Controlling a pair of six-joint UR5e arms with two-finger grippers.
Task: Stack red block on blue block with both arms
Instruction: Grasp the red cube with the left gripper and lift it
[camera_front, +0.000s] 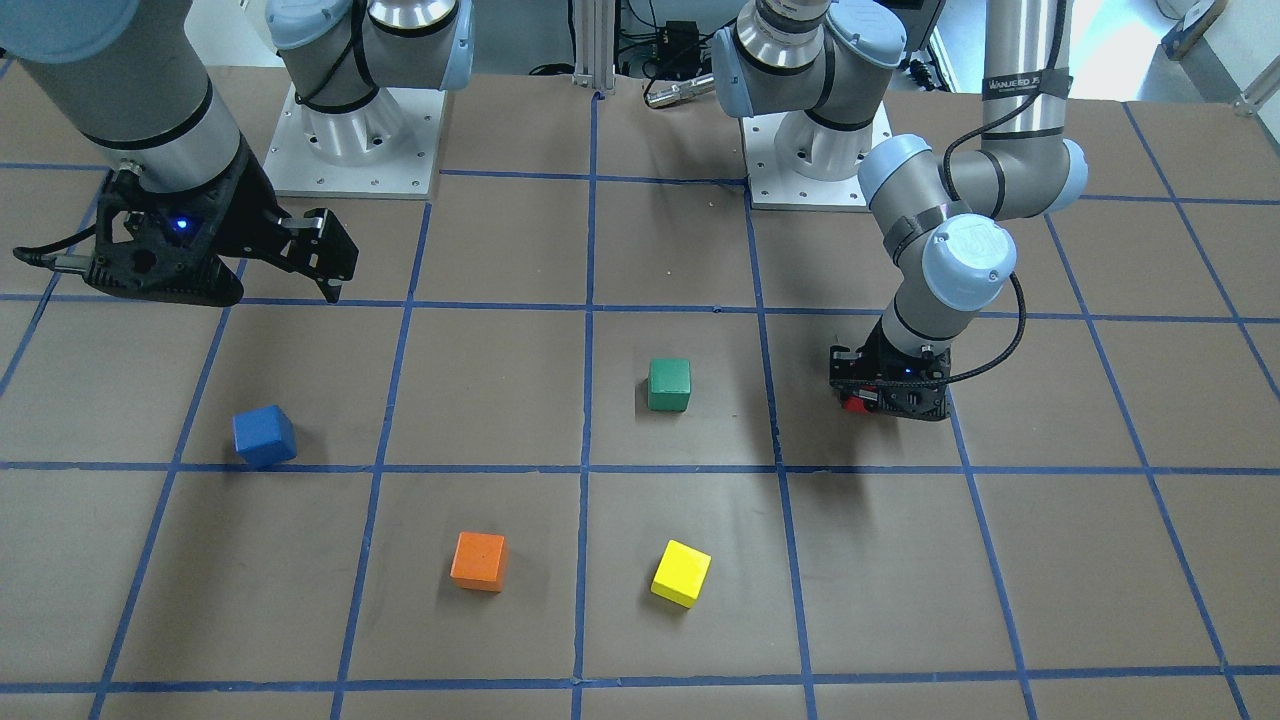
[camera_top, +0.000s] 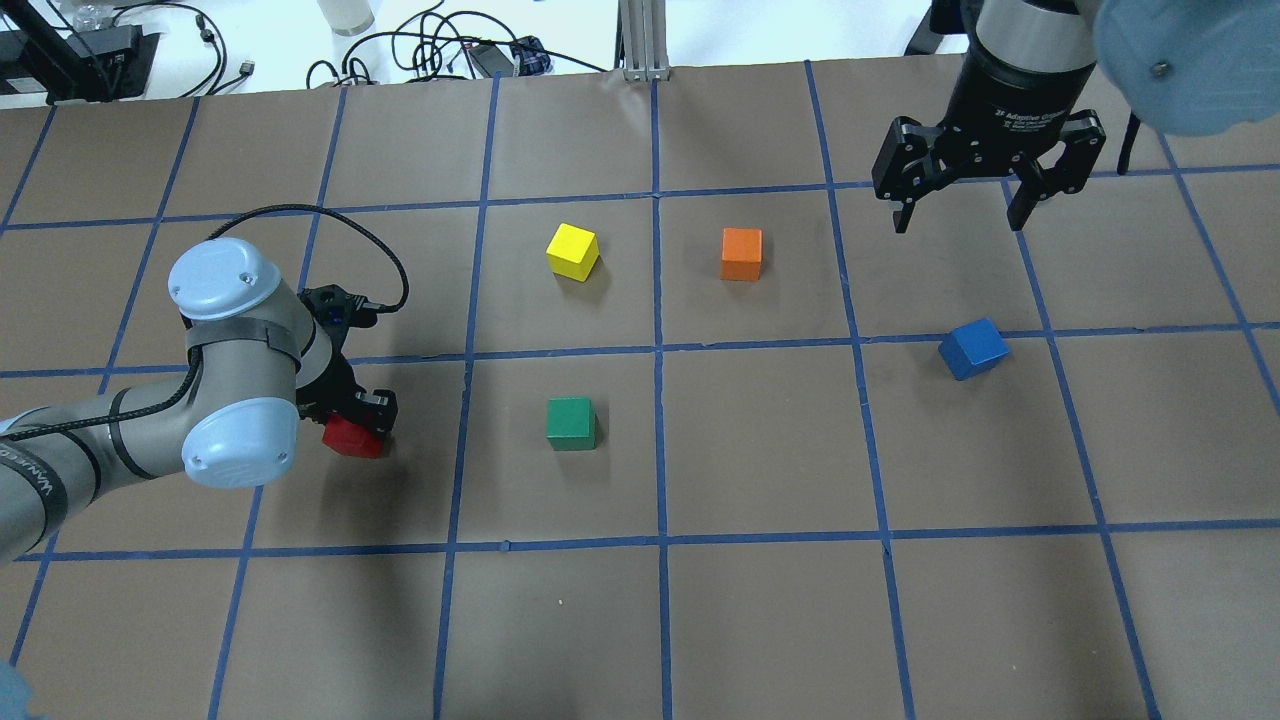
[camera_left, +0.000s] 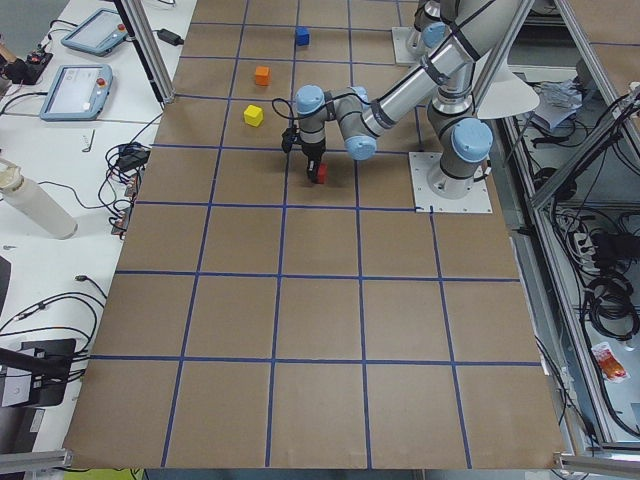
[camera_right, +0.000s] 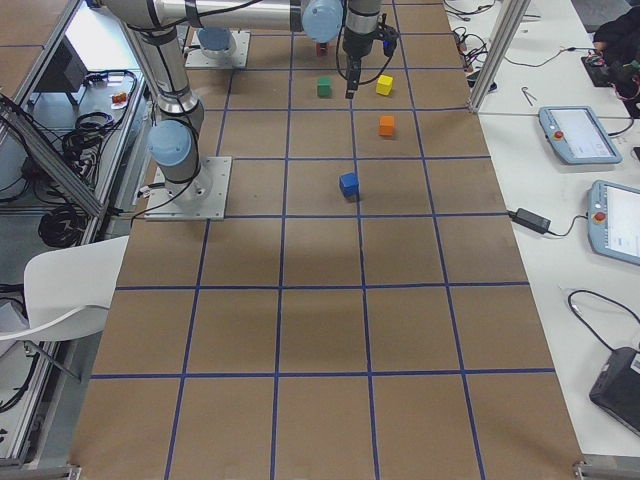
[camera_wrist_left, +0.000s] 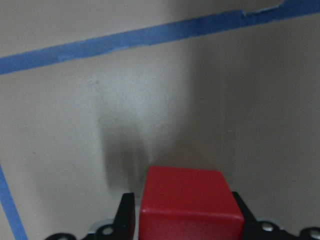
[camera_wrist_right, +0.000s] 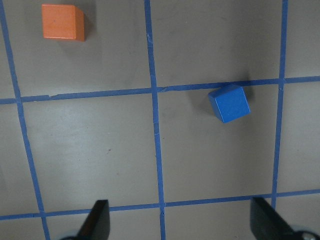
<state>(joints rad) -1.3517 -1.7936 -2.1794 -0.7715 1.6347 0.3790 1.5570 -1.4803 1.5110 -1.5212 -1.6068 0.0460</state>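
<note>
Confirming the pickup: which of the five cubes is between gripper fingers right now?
The red block, clamped by the left gripper. The blue block, green cube, yellow cube and orange cube lie free.

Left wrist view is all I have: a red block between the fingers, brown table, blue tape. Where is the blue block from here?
Observer: The blue block sits across the table on the robot's right side. A green block lies roughly between it and the red block.
Operator: Is the right gripper on it?
Observer: No. The right gripper hangs open above the table, apart from the blue block, holding nothing.
Operator: Is it sitting square?
Observer: No, it is turned at an angle to the tape lines, close beside one of them.
</note>
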